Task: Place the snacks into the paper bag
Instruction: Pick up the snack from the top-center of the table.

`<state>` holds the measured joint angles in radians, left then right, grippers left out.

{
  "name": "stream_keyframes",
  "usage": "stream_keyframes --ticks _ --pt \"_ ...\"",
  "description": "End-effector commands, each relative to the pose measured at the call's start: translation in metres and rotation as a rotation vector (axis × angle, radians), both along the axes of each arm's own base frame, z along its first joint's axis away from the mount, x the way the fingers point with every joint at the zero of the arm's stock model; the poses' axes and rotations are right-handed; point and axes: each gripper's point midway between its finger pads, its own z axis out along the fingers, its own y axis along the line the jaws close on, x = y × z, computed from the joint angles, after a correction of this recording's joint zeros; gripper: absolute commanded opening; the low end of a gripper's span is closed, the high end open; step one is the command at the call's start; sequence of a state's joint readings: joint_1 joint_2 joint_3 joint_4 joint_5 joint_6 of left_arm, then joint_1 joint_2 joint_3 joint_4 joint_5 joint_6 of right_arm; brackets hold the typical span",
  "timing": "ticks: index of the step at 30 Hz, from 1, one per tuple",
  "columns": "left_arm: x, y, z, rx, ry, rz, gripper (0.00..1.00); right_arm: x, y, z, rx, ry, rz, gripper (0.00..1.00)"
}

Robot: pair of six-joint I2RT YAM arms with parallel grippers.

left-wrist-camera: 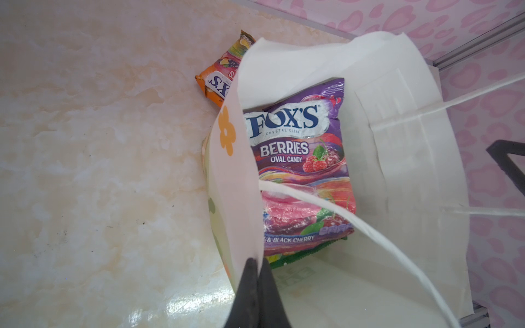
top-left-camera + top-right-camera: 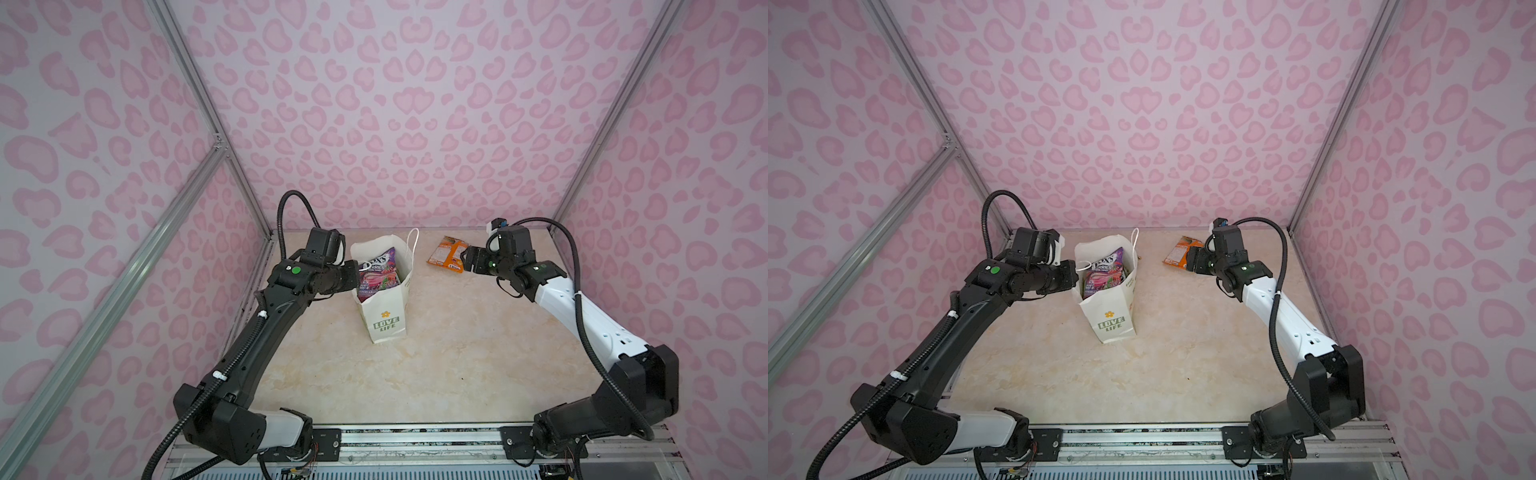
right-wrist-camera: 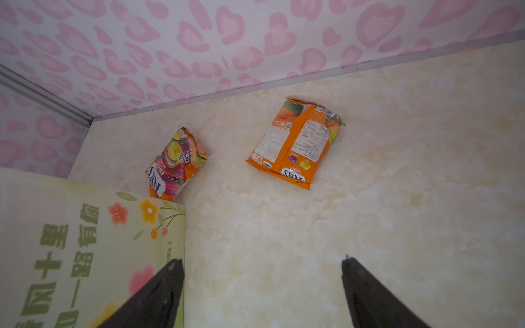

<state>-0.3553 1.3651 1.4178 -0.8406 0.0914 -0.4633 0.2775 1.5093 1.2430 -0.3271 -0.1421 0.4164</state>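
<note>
Marbled beige bench [image 2: 457,353] is bearing a crinkly orange candy packet [image 3: 295,142] beyond my released right end effector [image 3: 262,259]. My left end effector [image 1: 257,262] is clenching the cream paper bag [image 2: 384,316] by its rim, and any tug is risking toppling it.

The near and middle tabletop [image 2: 457,365] is bare, so passage there is wide. The bag [image 2: 384,324] stands upright, far and left of centre, mouth up. The left tool [image 1: 258,259] pinches its left rim, a cord handle [image 1: 326,204] crosses the mouth, and a purple packet [image 1: 298,159] fills part of the inside. An orange packet [image 3: 295,142] lies clear all round, ahead of the wide-spread right tool [image 3: 261,259]. Another packet [image 3: 176,164] sits just behind the bag, near the back wall [image 2: 395,124].
</note>
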Motion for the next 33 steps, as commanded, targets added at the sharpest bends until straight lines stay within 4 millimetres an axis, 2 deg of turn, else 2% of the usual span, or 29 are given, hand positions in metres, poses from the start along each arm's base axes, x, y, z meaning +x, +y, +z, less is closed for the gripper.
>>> stream_keyframes --ticks 1,7,10,23,27,28,33 --pt "-0.001 -0.001 0.002 -0.004 -0.002 -0.007 0.04 0.03 -0.002 -0.003 0.116 -0.056 -0.042 0.89" --pt "-0.002 0.001 0.004 -0.001 -0.01 -0.002 0.03 0.07 -0.016 -0.053 0.232 -0.012 -0.097 0.89" --pt "-0.003 0.001 0.006 -0.002 -0.014 -0.004 0.04 0.086 -0.019 -0.071 0.287 -0.008 -0.109 0.89" --pt "-0.003 0.002 0.008 0.002 -0.024 0.0 0.04 0.144 -0.038 -0.121 0.386 0.054 -0.155 0.88" --pt "-0.003 0.003 0.009 0.002 -0.025 0.001 0.04 0.155 -0.036 -0.138 0.403 0.081 -0.157 0.88" --pt "-0.003 0.003 0.008 0.003 -0.023 0.001 0.04 0.164 -0.035 -0.132 0.412 0.061 -0.154 0.88" --pt "-0.003 0.004 0.009 0.006 -0.027 0.005 0.04 0.179 -0.038 -0.149 0.42 0.09 -0.171 0.87"
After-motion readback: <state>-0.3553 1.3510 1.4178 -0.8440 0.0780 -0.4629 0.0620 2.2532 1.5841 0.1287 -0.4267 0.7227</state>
